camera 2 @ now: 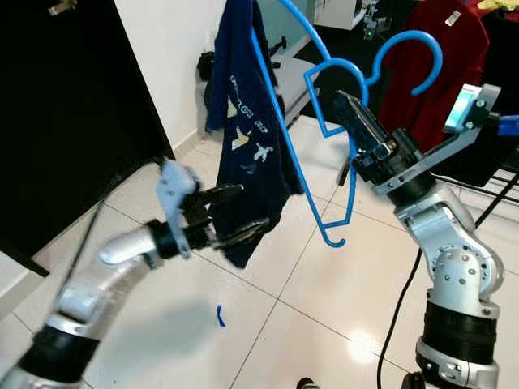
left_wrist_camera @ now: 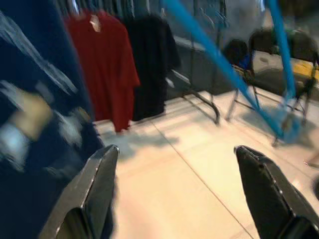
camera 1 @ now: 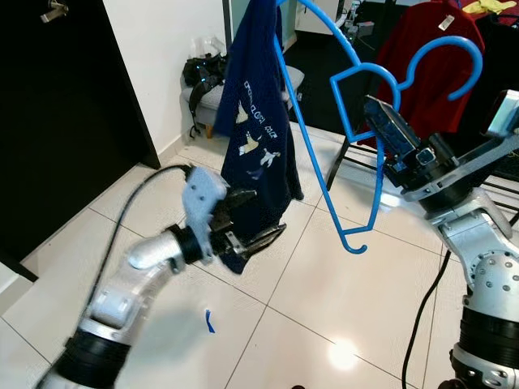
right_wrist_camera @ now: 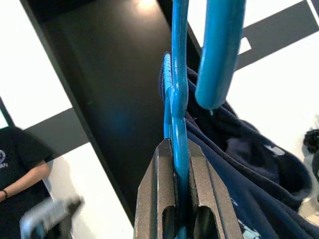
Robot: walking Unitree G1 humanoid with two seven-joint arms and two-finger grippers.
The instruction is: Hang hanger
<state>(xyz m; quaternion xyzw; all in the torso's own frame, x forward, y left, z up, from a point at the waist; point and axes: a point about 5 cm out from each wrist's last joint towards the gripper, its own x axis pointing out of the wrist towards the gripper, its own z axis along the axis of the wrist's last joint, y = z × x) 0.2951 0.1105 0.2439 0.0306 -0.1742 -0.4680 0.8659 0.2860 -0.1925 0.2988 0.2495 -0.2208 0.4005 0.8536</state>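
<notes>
The right hand (camera 1: 381,121) is clenching the blue hanger (camera 1: 357,81) just below its raised hook, the navy shirt (camera 1: 255,121) draping toward the released left hand (camera 1: 258,220), which is hovering by its hem.

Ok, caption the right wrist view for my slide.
Right gripper shut on the blue hanger, navy shirt draped behind.

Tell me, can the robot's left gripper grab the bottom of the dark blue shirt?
Probably yes. The left gripper is open, its fingers right at the lower hem of the navy T-shirt that hangs from the blue hanger, with nothing between them.
</notes>
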